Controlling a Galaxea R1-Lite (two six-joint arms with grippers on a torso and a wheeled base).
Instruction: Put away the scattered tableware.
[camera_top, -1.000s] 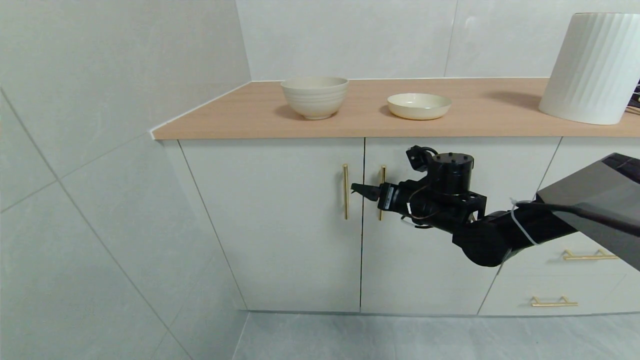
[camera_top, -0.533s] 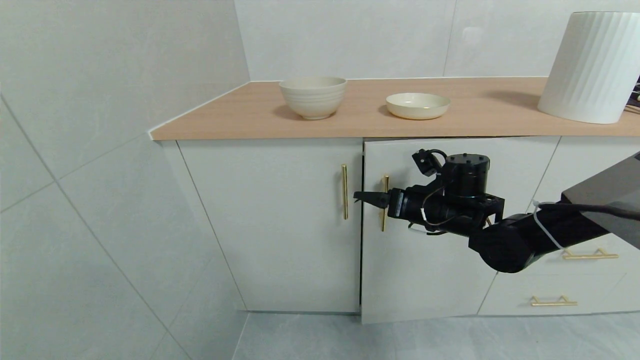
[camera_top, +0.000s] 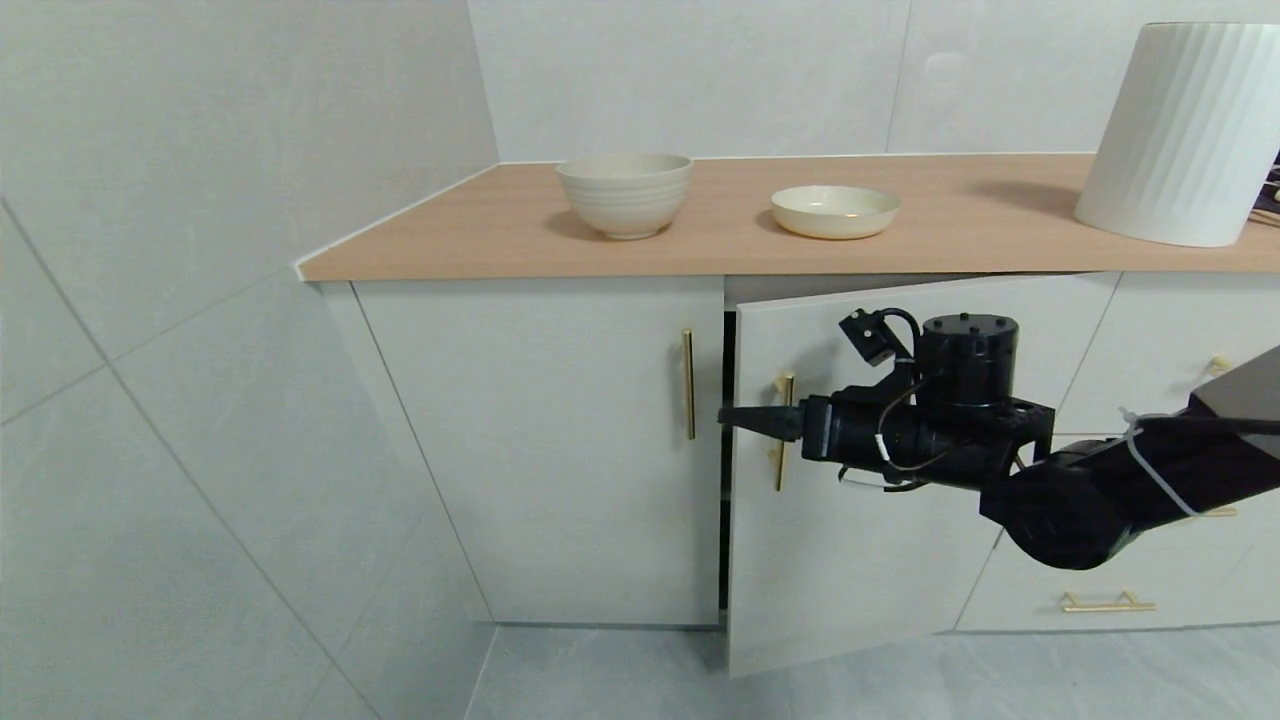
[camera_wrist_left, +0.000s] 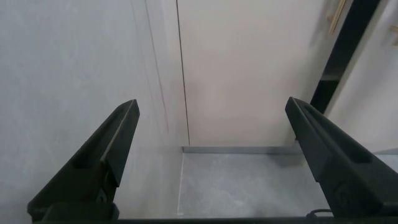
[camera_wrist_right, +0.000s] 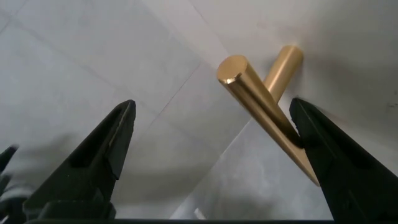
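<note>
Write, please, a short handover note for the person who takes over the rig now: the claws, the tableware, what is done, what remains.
Left claw: open, holding nothing, facing the cabinet front low by the floor.
Right claw: open, straddling the gold handle of the right cabinet door, not clamped.
Tableware: ribbed bowl and shallow dish stand apart on the wooden countertop.
Done: that door is partly open.
Left: probably open it fully, then put both pieces inside.
</note>
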